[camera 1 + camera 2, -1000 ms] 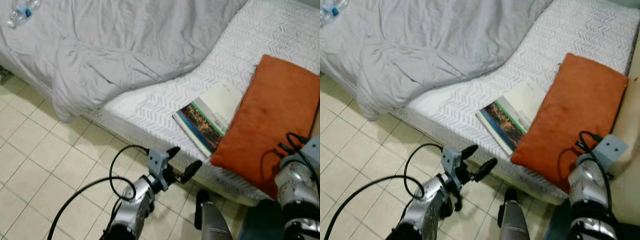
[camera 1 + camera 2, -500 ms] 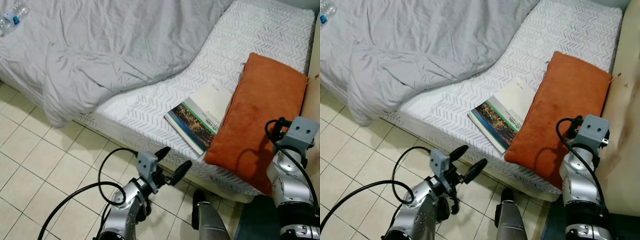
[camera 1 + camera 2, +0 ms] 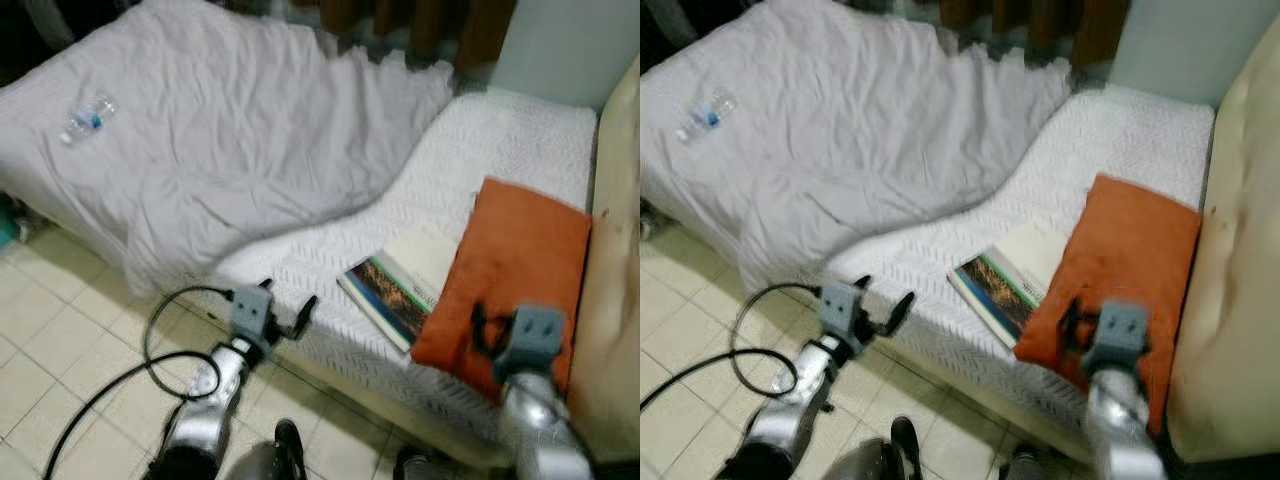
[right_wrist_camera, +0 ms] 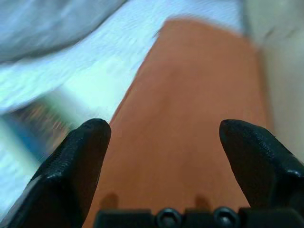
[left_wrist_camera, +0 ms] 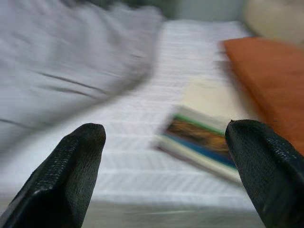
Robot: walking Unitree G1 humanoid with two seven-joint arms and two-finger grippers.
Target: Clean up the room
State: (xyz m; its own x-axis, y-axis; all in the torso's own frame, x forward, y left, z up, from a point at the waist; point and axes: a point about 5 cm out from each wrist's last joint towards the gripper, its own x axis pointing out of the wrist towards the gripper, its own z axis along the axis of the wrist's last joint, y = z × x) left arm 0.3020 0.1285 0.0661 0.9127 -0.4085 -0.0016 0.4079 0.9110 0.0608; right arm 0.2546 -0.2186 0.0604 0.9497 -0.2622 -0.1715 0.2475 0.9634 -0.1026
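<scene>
A book [image 3: 405, 280] with a colourful cover lies on the white patterned mattress [image 3: 500, 140], its edge against an orange cushion [image 3: 520, 250]. A clear water bottle [image 3: 85, 117] rests far left on the rumpled grey duvet [image 3: 230, 130]. My left gripper [image 3: 288, 312] is open at the mattress's near edge, left of the book; in the left wrist view the book [image 5: 202, 135] sits between and beyond its fingers [image 5: 78, 164]. My right gripper [image 4: 161, 156] is open just above the cushion's [image 4: 190, 118] near end. All views are blurred.
A beige padded headboard [image 3: 615, 250] runs along the right side of the bed. A black cable [image 3: 150, 350] loops from my left arm over the tiled floor [image 3: 50, 340]. Dark brown curtains hang behind the bed.
The camera has lifted, and more of the bed and the far wall show. My left gripper has risen to the mattress edge. My right wrist now stands in front of the cushion.
</scene>
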